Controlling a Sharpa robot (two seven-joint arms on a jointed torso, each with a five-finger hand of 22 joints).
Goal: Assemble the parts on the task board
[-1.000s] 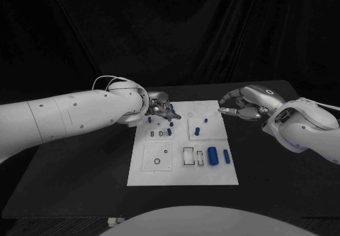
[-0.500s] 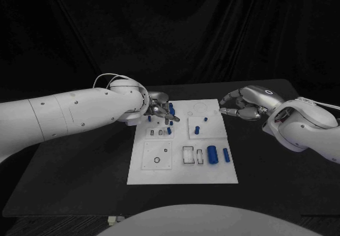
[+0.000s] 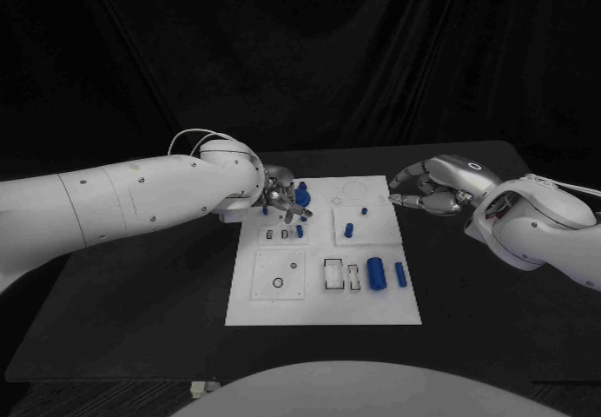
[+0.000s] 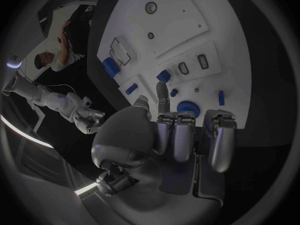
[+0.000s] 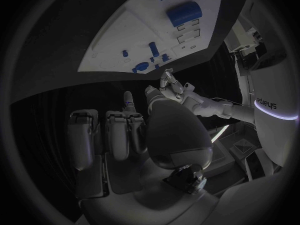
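Lying flat at the middle of the black bench [image 3: 150, 330], the white task board [image 3: 376, 304] is a smooth rectangular plate with raised square panels, round holes and rectangular slots cut into it. Small blue parts sit across it: a fat cylinder [image 3: 374, 274] and a slimmer peg [image 3: 401, 275] lie side by side toward the board's 4 o'clock area, a short peg [image 3: 349, 230] lies near its centre, and a round blue cap [image 3: 300, 195] rests at its 11 o'clock corner.

Over that corner reaches the left hand [image 3: 283, 196], its silver fingers [image 4: 175, 135] partly curled and pointing down at the board just beside the round blue cap [image 4: 187, 108]; whether it pinches anything, I cannot tell. The white left arm [image 3: 125, 204] is bulky and glossy, with a thin looped cable at the wrist.

At the board's 2 o'clock, off its edge and above the bench, hovers the right hand [image 3: 425, 187], fingers curled inward toward the thumb, with nothing visible in them. Its wrist view shows the fingers [image 5: 115, 135] folded close to the palm.

Black cloth drapes hang behind the bench.
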